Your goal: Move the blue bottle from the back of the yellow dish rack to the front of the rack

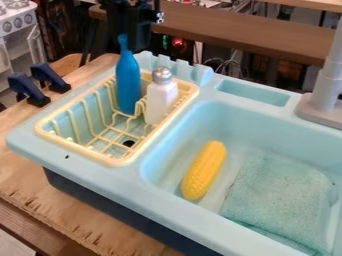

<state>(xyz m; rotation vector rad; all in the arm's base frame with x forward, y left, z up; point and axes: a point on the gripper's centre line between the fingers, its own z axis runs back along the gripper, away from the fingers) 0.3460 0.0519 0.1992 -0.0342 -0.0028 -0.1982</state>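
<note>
The black gripper hangs at the top left, over the back of the yellow dish rack. Right at its lower end is the narrow neck of a blue bottle, which stands upright in the rack. Whether the two touch is unclear. Close to the bottle's right side, a white shaker with a metallic cap also stands in the rack. In the sink basin, a yellow corn cob lies slanted, to the left of a folded teal cloth.
A grey faucet rises at the right rim of the light blue sink unit. Two dark blue clamps grip the wooden table at the left. Behind the sink runs a brown wooden ledge. A toy stove stands at the upper left.
</note>
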